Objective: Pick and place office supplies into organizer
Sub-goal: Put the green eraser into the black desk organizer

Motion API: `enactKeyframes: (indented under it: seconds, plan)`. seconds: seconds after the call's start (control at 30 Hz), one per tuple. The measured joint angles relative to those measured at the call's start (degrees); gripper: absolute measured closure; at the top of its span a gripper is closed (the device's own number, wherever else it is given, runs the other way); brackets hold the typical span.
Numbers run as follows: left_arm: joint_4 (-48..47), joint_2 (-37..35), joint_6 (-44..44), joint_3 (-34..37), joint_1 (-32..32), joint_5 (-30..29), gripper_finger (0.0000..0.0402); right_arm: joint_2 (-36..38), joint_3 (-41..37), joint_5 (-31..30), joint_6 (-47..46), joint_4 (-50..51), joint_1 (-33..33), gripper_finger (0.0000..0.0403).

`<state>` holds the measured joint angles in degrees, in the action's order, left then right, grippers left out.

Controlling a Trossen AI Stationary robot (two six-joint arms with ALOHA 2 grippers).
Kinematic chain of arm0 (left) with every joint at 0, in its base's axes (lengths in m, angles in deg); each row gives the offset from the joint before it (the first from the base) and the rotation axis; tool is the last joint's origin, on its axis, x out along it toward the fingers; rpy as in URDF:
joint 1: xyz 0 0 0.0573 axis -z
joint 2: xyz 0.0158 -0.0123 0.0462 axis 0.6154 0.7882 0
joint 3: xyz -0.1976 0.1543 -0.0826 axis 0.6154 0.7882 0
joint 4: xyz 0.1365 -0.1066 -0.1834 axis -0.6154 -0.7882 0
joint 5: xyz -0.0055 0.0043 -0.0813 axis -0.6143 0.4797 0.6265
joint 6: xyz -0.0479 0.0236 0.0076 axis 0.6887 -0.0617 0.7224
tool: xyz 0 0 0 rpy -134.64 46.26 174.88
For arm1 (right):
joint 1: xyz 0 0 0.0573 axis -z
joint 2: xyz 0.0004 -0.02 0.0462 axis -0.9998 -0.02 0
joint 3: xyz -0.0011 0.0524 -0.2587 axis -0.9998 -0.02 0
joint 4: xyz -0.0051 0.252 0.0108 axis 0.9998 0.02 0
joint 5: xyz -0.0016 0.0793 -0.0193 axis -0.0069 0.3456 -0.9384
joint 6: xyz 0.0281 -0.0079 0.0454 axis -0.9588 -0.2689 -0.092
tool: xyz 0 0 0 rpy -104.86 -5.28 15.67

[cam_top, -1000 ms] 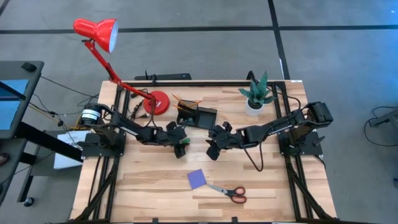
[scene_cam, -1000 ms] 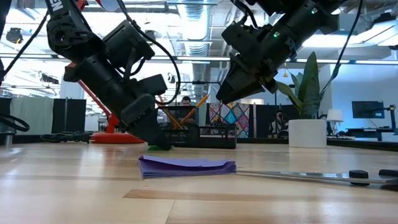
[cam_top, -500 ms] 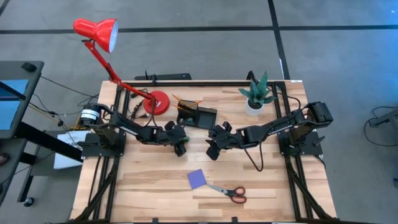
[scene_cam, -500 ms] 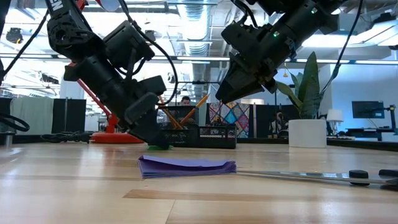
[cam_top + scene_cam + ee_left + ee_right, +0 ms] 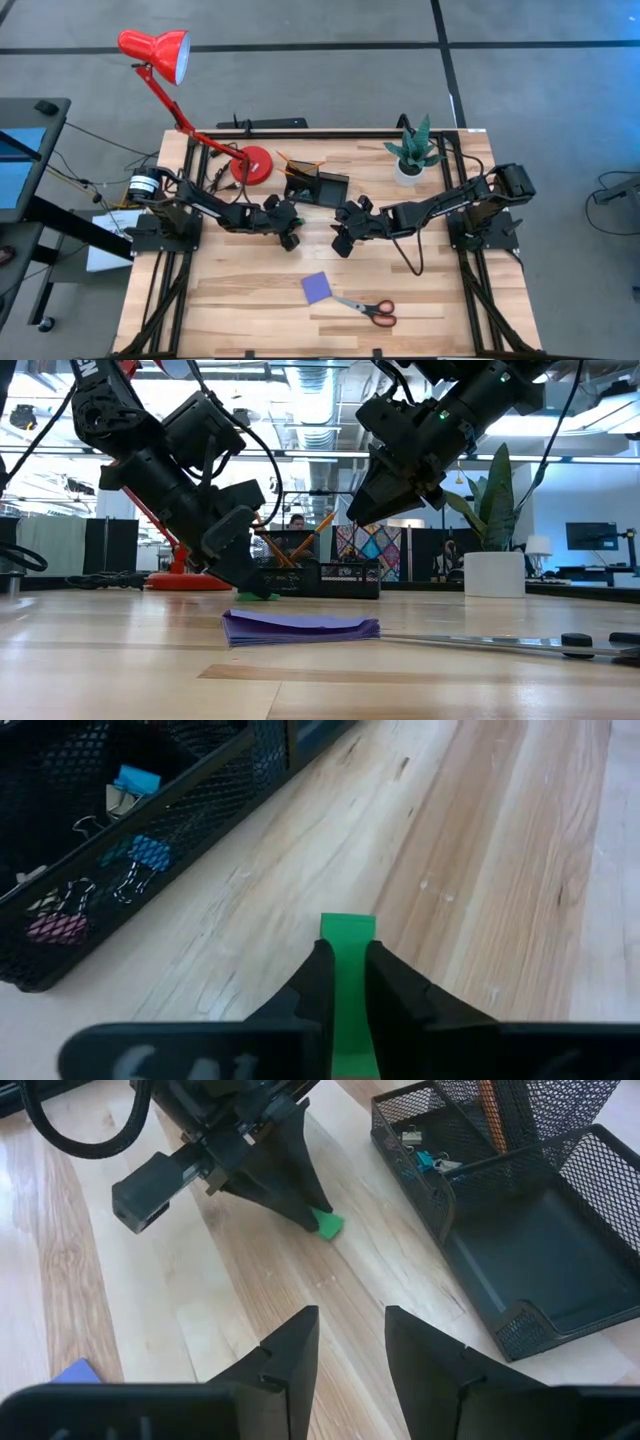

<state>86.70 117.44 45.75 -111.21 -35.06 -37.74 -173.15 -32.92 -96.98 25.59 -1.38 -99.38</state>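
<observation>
Now the left gripper [image 5: 340,982] pinches the green eraser [image 5: 349,982] lengthwise, with the organizer [image 5: 520,1230] just beside it.

Overhead: straight down on whole table [image 5: 250,300], both arms. Low: level at tabletop, facing room, close to purple notepad [image 5: 300,627]. Left wrist: very close, green eraser [image 5: 347,970] between own jaws. Right wrist: farther back, shares that eraser ahead of jaws, plus organizer [image 5: 520,1230].
</observation>
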Motion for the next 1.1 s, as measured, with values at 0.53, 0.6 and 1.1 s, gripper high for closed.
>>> enactKeyframes:
  seconds: [0.53,0.6,1.1]
  plan:
    - [-2.7,-13.8,-9.9,0.0,-3.9,-6.7,0.0397,0.0,0.0,0.0,0.0,-0.1,0.0,0.029]
    - [-2.1,-14.1,-12.0,-0.1,-6.0,-7.1,0.0401,0.0,0.0,0.0,0.0,-0.1,0.0,0.029]
    - [-9.2,-14.2,-12.2,-0.2,-9.0,13.7,0.036,0.0,0.0,0.0,0.0,-0.1,0.0,0.029]
